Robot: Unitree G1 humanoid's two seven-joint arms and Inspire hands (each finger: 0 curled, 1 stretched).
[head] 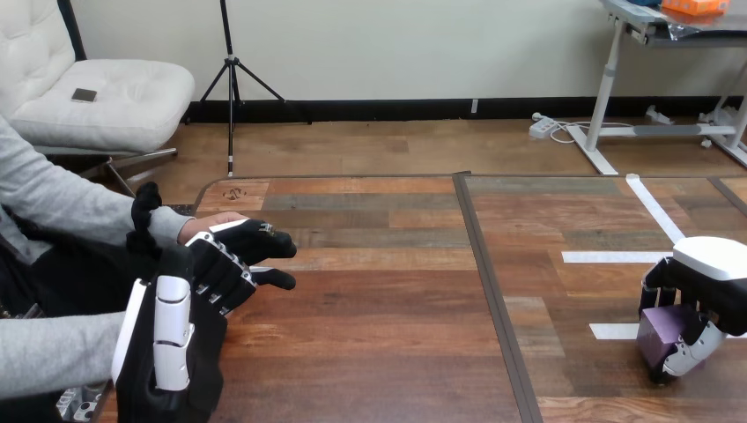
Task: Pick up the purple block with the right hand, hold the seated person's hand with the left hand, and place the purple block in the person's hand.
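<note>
Nearest my camera, at the near left of the bench [379, 335], the left hand [167, 339] has its white-shelled back toward me and its fingers [231, 264] in front of the person's hand [210, 224], which comes in from the left on a grey sleeve. The thumb stands up by the wrist, so I read this as a half-open hand with no hold yet, meant to steady that hand and keep it where the block can be brought to it. How much of the palm is left free I cannot tell, since the robot's fingers cover most of it (only a sliver of the hand shows above them). Well apart, at the near right of the bench, the right hand [709, 273] arches over the purple block [662, 333] with its fingers wrapped down the sides, closed on it. The block sits on or just off the wood, and I cannot tell which. By my judgement only the grasp is made, and what remains is the hand-hold, the lift and the carry leftward, where a loose grip could let the block slip.
</note>
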